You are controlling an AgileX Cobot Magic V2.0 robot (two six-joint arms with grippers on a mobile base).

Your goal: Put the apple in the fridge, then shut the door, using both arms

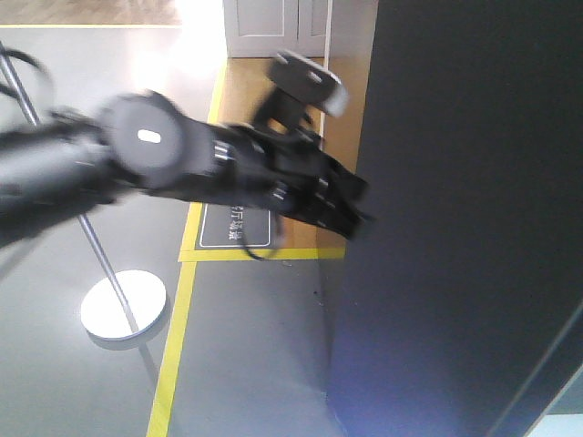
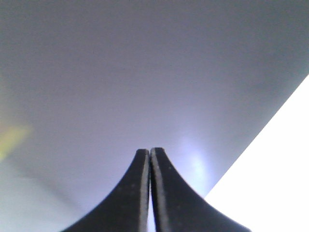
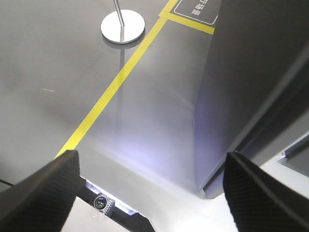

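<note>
- At the tall dark grey fridge door (image 1: pixel 465 182), black left fingers (image 2: pixel 133 198) were pressed together; closing judged underway.
- Beside the door, right fingers (image 3: pixel 46 186) were spread, empty; apple unseen.

This looks like a lab or test hall, not anyone's home. Under the left claw (image 1: pixel 363 217) the grey floor (image 1: pixel 246 364) is smooth and glossy, marked off with yellow tape lines (image 1: pixel 171 364) like a work zone. Just below the claw, a black floor label (image 1: pixel 219 232) with white characters lies inside the taped border. Down to the claw's left, a thin barrier post (image 1: pixel 107 269) stands on a round metal base (image 1: pixel 123 305). Beyond the claw are white panelled doors (image 1: pixel 273 27). At the claw's tip, the dark grey fridge (image 1: pixel 455 228) stands straight on the white table top
</note>
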